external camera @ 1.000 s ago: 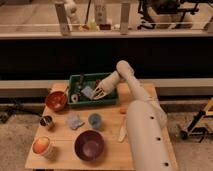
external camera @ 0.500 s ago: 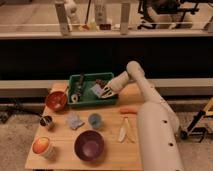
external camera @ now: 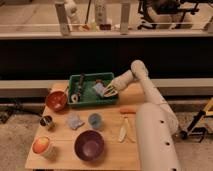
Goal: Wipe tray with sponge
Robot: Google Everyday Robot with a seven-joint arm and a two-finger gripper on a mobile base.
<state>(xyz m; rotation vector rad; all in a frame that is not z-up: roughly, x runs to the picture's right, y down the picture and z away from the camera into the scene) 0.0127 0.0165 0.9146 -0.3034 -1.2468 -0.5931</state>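
A green tray [external camera: 85,102] sits at the back of the wooden table. A light blue sponge [external camera: 99,89] lies inside it, near its right end. My gripper [external camera: 111,91] reaches in over the tray's right rim and is shut at the sponge, above the tray floor. A dark utensil [external camera: 79,87] lies in the left part of the tray.
A red bowl [external camera: 56,100] stands left of the tray. In front are a small can [external camera: 47,122], a blue cloth [external camera: 75,120], a blue cup [external camera: 95,120], a purple bowl [external camera: 89,145] and an orange cup [external camera: 42,146]. A carrot [external camera: 127,110] and a pale utensil [external camera: 123,131] lie at the right.
My gripper has slid to the right inside the tray, and the sponge has moved right with it. The arm has swung toward the tray's right rim.
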